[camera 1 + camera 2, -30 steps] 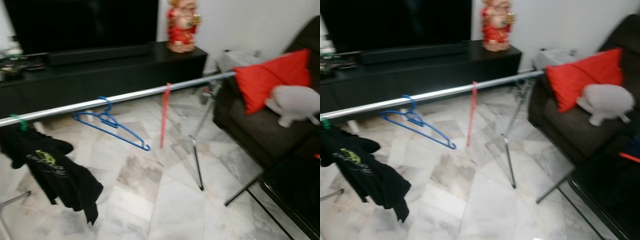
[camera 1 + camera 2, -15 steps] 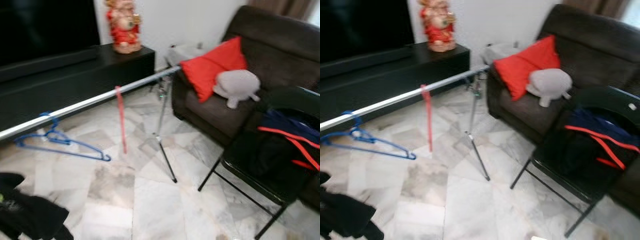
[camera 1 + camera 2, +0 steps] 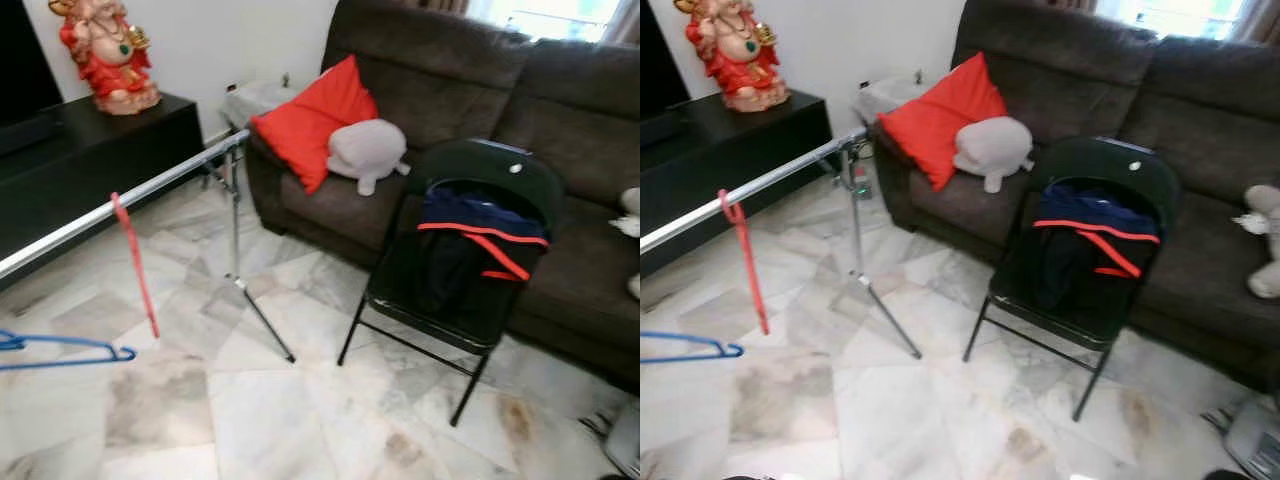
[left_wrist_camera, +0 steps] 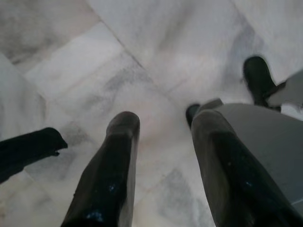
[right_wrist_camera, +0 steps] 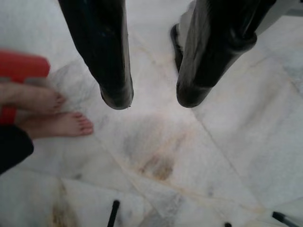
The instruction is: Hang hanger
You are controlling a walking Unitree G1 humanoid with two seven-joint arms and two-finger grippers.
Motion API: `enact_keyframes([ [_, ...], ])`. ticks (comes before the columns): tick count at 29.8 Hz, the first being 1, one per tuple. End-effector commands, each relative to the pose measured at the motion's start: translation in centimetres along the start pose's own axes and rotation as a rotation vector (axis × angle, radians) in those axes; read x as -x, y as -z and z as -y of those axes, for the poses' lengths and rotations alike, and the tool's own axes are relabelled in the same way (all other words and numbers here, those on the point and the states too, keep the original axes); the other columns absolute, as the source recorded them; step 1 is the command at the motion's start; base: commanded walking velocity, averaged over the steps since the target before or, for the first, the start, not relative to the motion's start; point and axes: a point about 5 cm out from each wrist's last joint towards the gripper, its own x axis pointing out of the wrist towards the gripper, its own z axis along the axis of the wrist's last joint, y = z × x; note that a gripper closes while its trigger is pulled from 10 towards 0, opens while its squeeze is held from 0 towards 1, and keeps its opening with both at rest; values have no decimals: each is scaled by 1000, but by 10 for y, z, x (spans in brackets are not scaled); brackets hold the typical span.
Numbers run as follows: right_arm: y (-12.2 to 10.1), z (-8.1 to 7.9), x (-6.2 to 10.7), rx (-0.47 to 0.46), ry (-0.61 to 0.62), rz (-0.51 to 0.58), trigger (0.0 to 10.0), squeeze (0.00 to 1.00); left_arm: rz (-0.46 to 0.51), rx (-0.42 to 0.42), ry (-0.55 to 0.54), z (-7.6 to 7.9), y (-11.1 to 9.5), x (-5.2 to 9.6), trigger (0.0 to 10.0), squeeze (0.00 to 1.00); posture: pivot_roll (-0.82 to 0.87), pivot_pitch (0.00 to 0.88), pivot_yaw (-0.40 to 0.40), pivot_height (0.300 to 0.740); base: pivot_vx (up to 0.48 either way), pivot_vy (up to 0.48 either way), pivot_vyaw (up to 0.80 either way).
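Left eye view: red hanger [image 3: 135, 262] on rail [image 3: 120, 203]; pincers idle, open.

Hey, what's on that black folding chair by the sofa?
Dark clothing with red stripes lies on the chair, draped over seat and backrest. What lies beneath the clothing is covered.

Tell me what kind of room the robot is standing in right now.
Most likely a home living room: a dark sofa with a red cushion, a low black TV cabinet, and a clothes rail set up on the marble floor.
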Motion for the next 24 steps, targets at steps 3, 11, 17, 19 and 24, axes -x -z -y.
enact_keyframes([
  [3,3,6,1,5,17,-10,10000,0,-2,25,9,4,0,0,10000,0,26,61,-8,740,0,0,-748],
  [11,2,6,1,4,19,-2,10000,0,9,43,11,4,-2,-1,10000,0,27,67,-9,740,0,0,-750],
  [17,-1,5,0,-2,10,20,10000,0,11,54,10,4,-2,-1,10000,0,25,68,-8,740,91,0,-80],
  [19,-1,4,0,-2,9,23,10000,0,11,56,10,4,-2,-1,10000,0,26,68,-9,740,321,0,0],
  [24,-2,4,0,-2,7,25,10000,0,10,58,8,3,-1,0,10000,0,26,69,-9,740,325,0,0],
])
